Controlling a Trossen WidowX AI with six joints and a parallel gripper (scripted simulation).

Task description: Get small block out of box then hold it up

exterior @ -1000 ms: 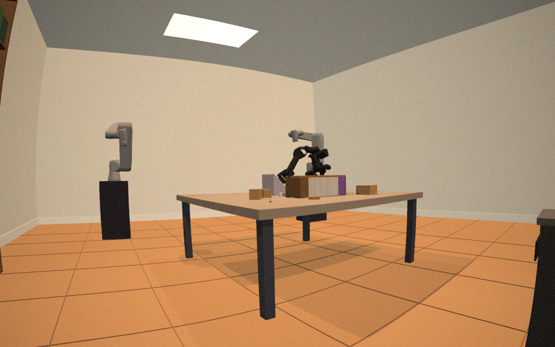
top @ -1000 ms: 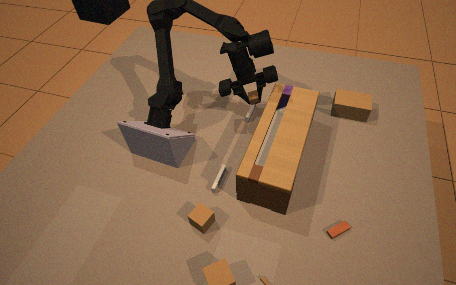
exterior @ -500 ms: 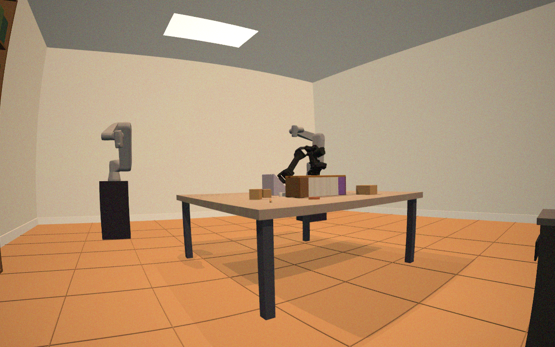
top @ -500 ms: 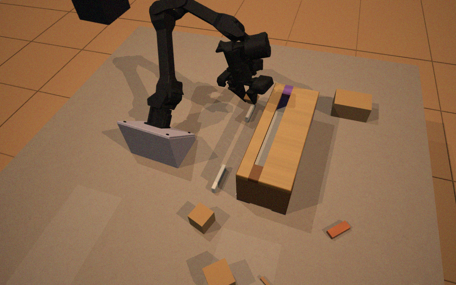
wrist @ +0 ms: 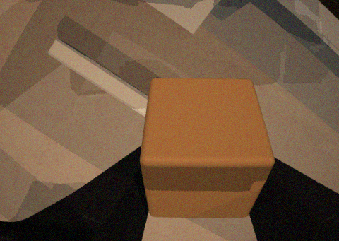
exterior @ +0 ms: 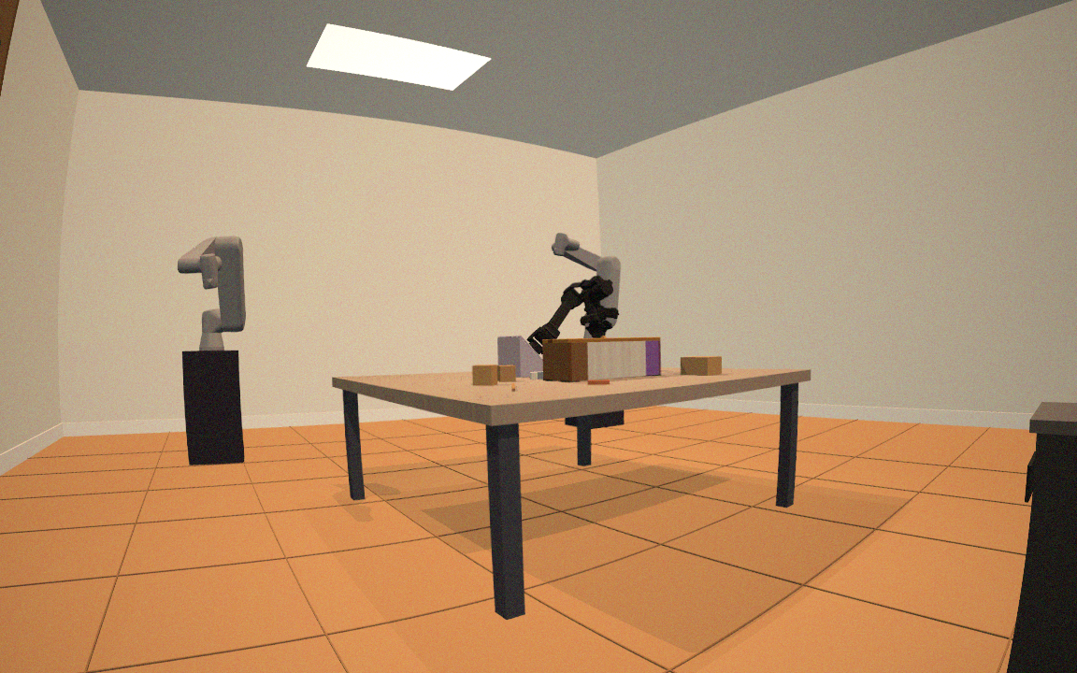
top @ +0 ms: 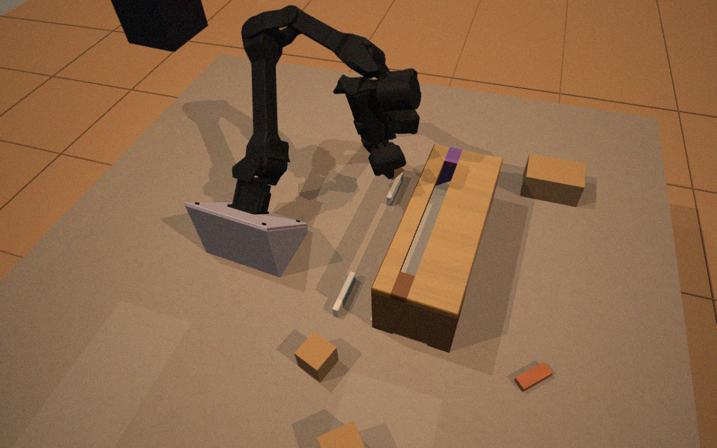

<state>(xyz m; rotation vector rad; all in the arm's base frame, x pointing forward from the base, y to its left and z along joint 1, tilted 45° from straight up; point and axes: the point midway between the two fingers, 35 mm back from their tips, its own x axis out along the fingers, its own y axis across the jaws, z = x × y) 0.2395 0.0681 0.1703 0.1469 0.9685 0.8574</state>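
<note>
The small orange block (wrist: 206,122) (top: 399,170) is outside the box, between the two black fingers of my gripper (wrist: 197,156) (top: 396,173). The gripper is shut on it. In the top view most of the block is hidden behind the gripper. In the wrist view the table surface shows beyond it, and the block looks raised above the table. The long wooden box (top: 464,223) (exterior: 564,361) stands upright just right of the gripper in the top view, with a slot in its top, a purple band at its far end and a brown band at its near end.
A white strip (top: 395,188) (wrist: 95,73) lies under the gripper area; another strip (top: 344,293) lies nearer the camera. Wooden blocks (top: 316,353) (top: 553,179) (top: 343,437) and a flat red-orange piece (top: 533,376) lie around the box. The arm stands on a grey wedge (top: 241,239).
</note>
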